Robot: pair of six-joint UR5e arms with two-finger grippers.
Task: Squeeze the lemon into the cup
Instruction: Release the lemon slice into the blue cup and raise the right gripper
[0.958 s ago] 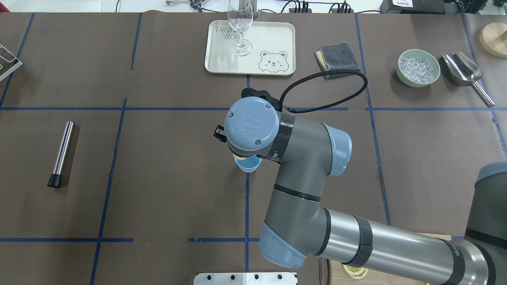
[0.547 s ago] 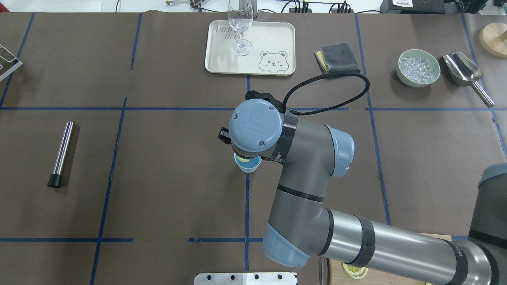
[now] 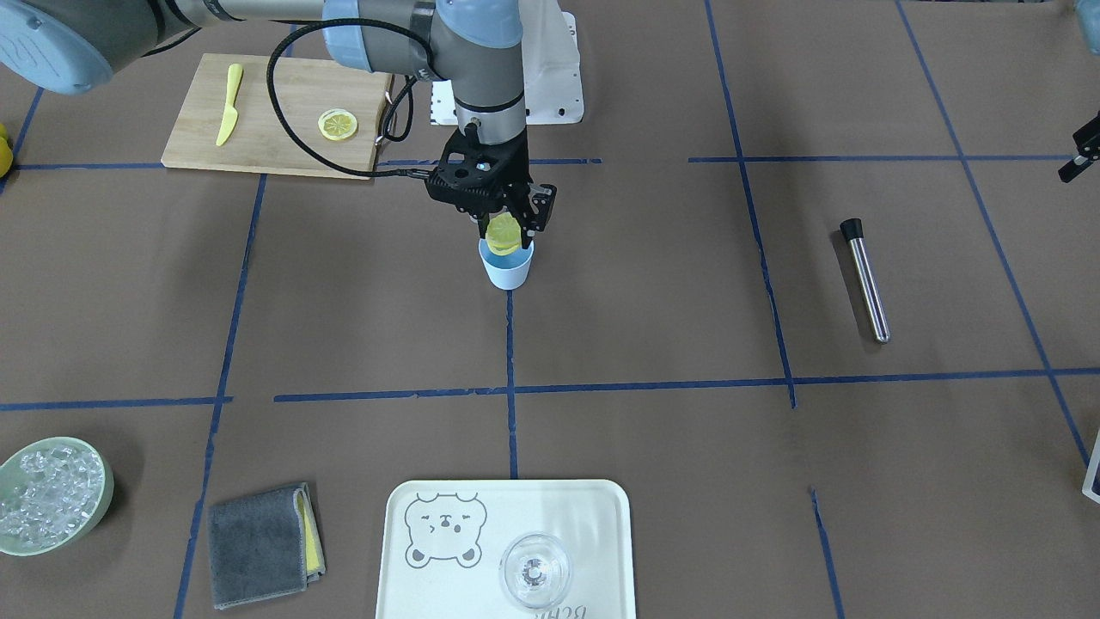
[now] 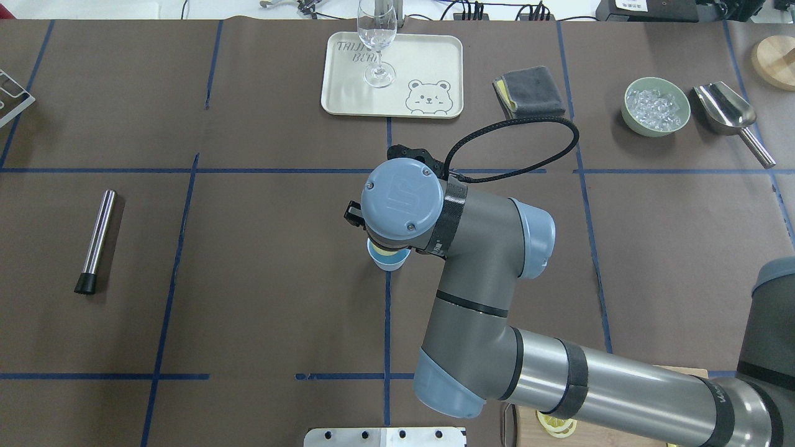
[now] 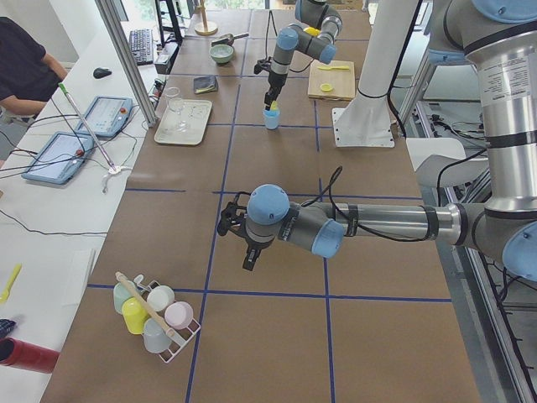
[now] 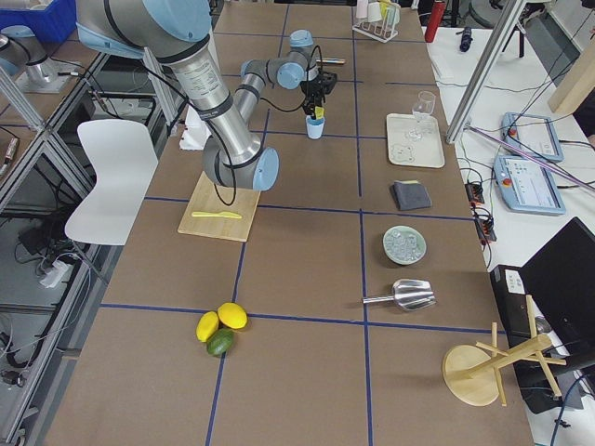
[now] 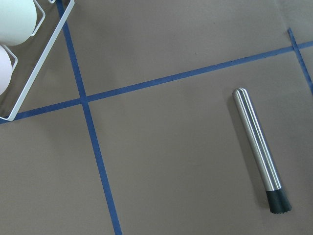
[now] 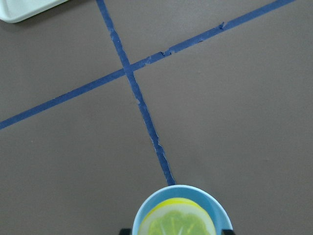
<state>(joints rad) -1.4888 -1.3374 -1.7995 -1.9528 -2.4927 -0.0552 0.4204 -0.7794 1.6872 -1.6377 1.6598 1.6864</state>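
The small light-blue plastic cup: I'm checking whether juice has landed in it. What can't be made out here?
- Juice inside the small light-blue plastic cup: in the right wrist view the thin yellow lemon slice fills its mouth, and the bottom edge cuts it off.
- Same cup, overhead view: the right arm's wrist covers most of it.

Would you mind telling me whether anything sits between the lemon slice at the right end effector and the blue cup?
Nothing visible does. The right end effector has just let go of the lemon slice directly over the open mouth of the cup, with no object between them.
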